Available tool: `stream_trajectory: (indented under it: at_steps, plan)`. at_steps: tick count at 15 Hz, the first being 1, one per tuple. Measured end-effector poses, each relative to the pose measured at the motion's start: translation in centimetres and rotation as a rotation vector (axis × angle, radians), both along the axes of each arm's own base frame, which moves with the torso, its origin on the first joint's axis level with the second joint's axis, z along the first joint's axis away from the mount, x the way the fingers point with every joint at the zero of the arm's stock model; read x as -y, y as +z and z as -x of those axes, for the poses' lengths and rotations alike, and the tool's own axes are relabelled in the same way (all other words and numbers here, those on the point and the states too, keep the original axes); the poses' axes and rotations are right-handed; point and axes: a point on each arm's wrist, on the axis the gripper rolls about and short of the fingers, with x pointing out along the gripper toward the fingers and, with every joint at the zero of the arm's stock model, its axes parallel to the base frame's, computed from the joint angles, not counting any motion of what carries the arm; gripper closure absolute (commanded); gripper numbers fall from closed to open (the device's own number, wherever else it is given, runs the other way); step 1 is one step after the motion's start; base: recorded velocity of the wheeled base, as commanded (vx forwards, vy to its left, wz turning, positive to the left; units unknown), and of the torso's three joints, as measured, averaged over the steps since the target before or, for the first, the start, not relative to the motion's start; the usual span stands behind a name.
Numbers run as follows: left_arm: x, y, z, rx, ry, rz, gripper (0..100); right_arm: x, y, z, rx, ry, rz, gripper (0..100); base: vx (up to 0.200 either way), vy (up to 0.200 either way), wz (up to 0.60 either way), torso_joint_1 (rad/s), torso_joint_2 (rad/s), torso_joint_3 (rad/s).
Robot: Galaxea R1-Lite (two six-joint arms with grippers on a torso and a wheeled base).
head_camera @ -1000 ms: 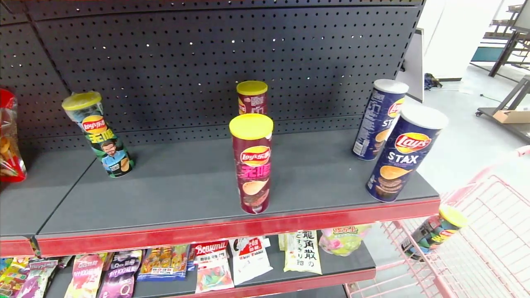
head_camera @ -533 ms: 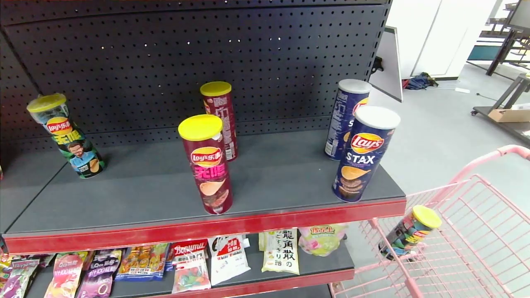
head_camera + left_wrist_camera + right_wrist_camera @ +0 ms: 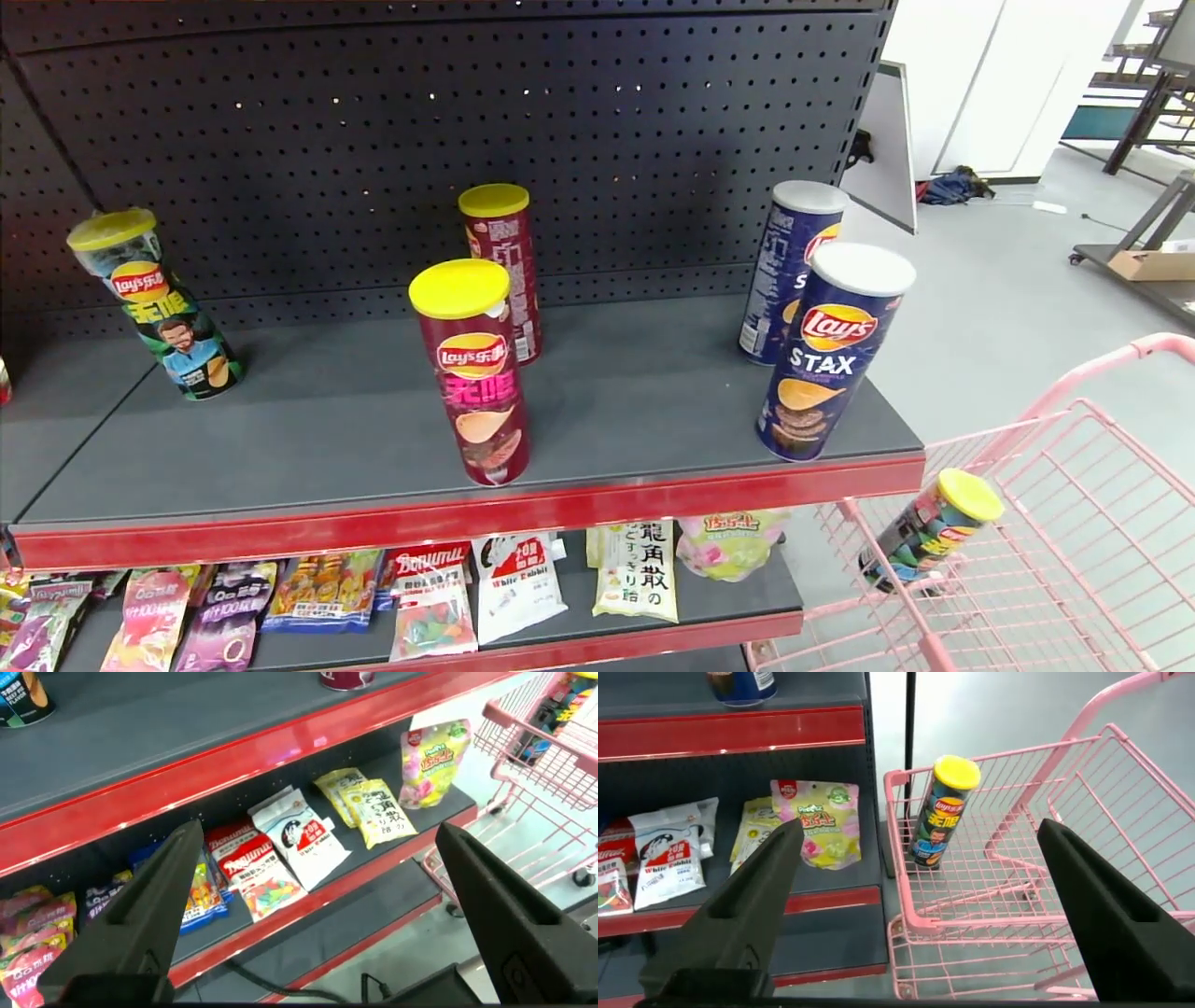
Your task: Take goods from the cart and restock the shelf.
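Camera panned right toward cart; nothing moved.
Can at 4 o'clock awaits pickup; left fingers, right fingers wide, empty.

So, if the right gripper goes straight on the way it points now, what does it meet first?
Probably the yellow-lidded can in the pink cart, or that cart's near rim; depth is unclear.

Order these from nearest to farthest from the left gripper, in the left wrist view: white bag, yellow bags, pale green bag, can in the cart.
From the left gripper:
1. White bag, lower shelf, straight ahead.
2. Yellow bags, beside it.
3. Pale green bag, shelf end.
4. Can, in the cart.
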Motion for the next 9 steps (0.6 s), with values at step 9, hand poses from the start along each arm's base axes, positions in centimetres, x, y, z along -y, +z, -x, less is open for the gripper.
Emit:
stream_trajectory:
  at_steps: [9]
  plan:
    - [0.01,-0.04,-0.01,-0.003,0.000,0.001,0,0.01,-0.02,-0.01,-0.001,-0.001,-0.002,0,0.000,0.000,-0.33,0.001,0.00,0.000]
